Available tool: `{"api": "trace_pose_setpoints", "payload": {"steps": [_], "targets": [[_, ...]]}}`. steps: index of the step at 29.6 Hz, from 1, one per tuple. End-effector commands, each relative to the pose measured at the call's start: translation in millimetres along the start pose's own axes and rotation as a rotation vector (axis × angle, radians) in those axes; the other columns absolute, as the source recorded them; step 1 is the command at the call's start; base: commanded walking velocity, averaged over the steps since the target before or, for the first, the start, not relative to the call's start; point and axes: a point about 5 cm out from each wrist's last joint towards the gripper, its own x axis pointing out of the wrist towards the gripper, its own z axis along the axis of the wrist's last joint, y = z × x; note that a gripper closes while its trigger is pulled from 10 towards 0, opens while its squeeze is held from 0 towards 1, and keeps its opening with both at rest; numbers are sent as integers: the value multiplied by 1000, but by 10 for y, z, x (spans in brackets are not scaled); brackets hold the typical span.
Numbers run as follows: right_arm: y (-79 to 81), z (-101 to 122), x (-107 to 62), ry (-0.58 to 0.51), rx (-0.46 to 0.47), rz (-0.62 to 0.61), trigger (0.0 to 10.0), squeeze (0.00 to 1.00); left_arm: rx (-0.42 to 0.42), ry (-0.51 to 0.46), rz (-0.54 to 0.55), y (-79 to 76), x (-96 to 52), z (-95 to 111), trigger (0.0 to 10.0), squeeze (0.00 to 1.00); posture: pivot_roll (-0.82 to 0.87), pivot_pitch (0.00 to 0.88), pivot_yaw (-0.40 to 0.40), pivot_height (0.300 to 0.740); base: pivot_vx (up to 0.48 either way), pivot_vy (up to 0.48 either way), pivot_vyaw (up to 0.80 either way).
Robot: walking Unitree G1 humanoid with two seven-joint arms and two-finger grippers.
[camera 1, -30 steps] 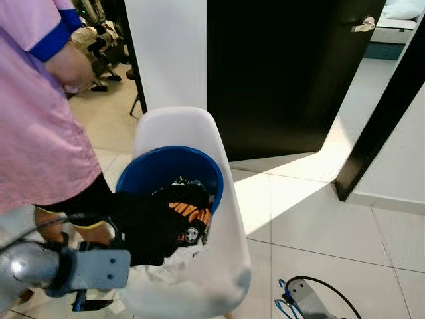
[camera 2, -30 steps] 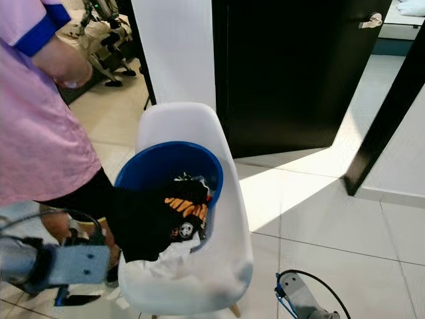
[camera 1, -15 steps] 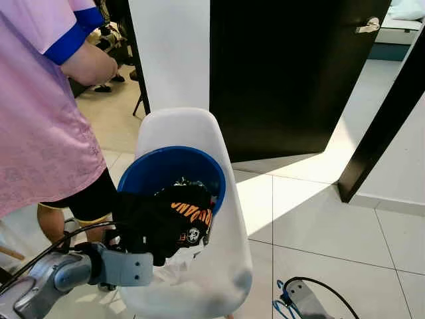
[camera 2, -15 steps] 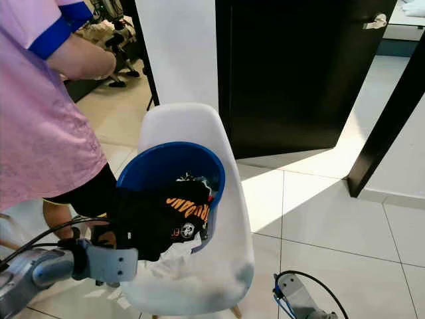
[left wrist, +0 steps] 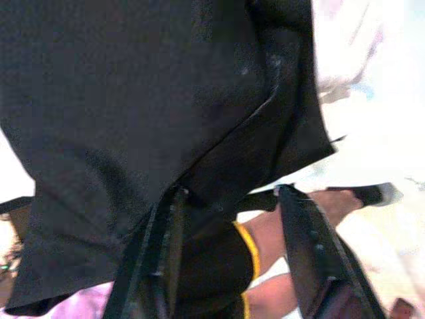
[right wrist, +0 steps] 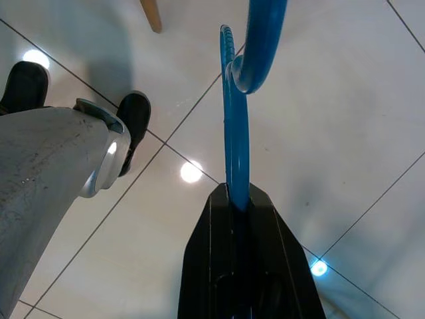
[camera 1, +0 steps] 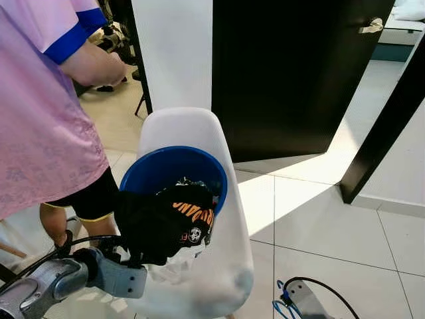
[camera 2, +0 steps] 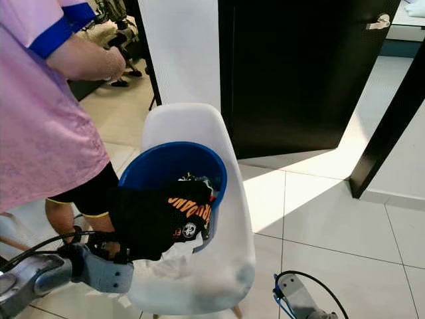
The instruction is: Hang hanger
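Note:
A blue plastic hanger (right wrist: 236, 126) is clamped in my right gripper (right wrist: 238, 196), which is shut on it and points down at the tiled floor by my right side; part of the hanger (camera 1: 281, 307) shows low beside the right arm (camera 1: 303, 296). A blue basket (camera 1: 166, 169) of clothes stands on a white chair (camera 1: 219, 266). A black garment with orange print (camera 1: 166, 219) hangs over the basket's front rim. My left gripper (left wrist: 232, 191) is open just under the garment's lower edge, its fingers (left wrist: 163, 252) apart with cloth hanging between their tips.
A person in a pink shirt (camera 1: 40, 126) and black shorts stands close on the left of the chair. A dark open door (camera 1: 285, 73) and a black door frame (camera 1: 382, 113) lie beyond. Tiled floor (camera 1: 332, 226) is free to the right.
My left arm has pushed forward under the black garment and then sunk slightly. The person's forearm has shifted to the right. The view has shifted a little.

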Motion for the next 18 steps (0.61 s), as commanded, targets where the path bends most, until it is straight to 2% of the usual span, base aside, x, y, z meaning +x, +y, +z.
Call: {"api": "trace_pose_setpoints", "payload": {"steps": [1, 5, 12, 14, 18], "targets": [[25, -23, 3, 8, -8, 9, 10000, 0, 12, -11, 22, 7, 36, 21, 0, 0, -35, 56, 10, 740, 0, 0, 0], [24, -20, 3, 7, -6, 12, 10000, 0, 36, -16, 80, 94, 62, -5, 0, 0, -34, 57, 10, 740, 0, 0, 0], [27, -19, 3, 4, -3, 15, 10000, 0, 35, -38, 102, 116, 97, 9, 0, 0, -36, 57, 11, 740, 0, 0, 0], [28, -19, 3, 4, -3, 16, 10000, 0, 28, -45, 111, 131, 105, 16, 0, 0, -37, 57, 10, 740, 0, 0, 0], [30, -22, 3, 5, -4, 18, 10000, 0, -52, -88, 171, 303, 114, 65, 0, 0, -34, 58, 8, 740, 0, 0, 0]]}}
